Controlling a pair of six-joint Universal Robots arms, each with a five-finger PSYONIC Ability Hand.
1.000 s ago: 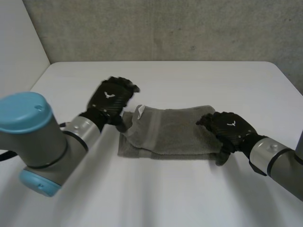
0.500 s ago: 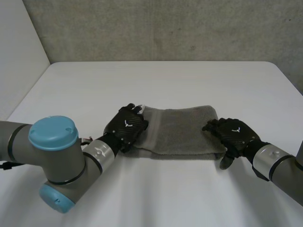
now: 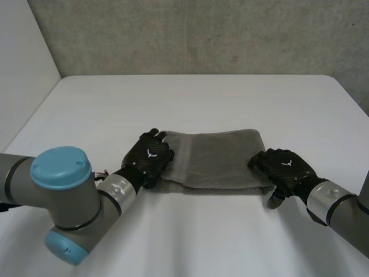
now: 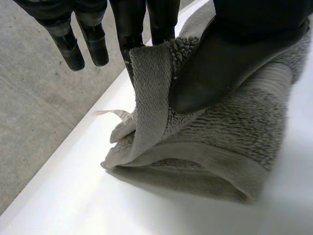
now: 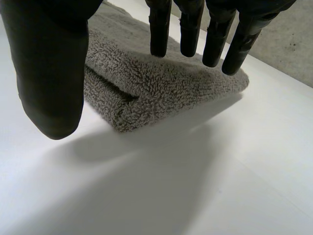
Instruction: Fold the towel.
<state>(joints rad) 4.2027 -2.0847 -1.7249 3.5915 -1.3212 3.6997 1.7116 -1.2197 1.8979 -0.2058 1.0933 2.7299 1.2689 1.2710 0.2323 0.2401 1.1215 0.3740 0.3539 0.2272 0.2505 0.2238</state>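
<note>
Left wrist view: left hand pinches towel edge

Table: white and smooth, with rounded far corners. It lies under the fingers of the left hand and the right hand and runs on well beyond them.
Back wall: grey, rough and speckled like concrete. It stands past the far edge, beyond the fingertips of both hands.
Side wall: plain white. It joins the grey one in a corner, out past the left hand's fingers on their outer side.
Light: soft and even across the tabletop.
</note>
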